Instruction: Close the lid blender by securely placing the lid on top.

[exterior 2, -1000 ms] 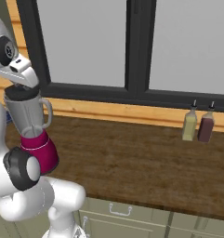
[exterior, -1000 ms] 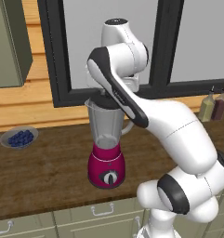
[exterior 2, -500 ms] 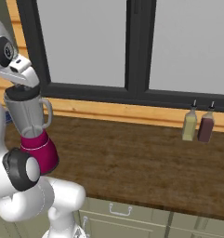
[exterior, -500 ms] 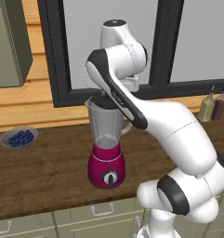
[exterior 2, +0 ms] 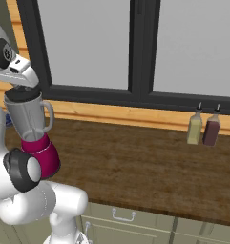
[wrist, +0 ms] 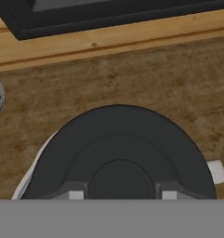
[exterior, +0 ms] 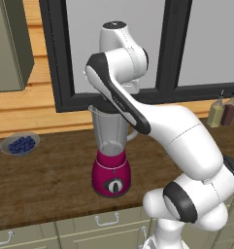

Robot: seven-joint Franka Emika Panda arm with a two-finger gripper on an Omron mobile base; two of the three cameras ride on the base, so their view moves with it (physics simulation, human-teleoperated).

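Gripping the lid (wrist: 118,153) by its knob, the pincer (wrist: 119,194) holds it on the blender (exterior: 111,160) rim; seating looks near-complete, release remains.

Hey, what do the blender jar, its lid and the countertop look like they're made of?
Blender jar: clear greyish plastic or glass, since the wall shows through it.
Lid: matte black, probably plastic or rubber, with no shine.
Countertop: dark brown wood, judging by the grain streaks, with a dull finish.
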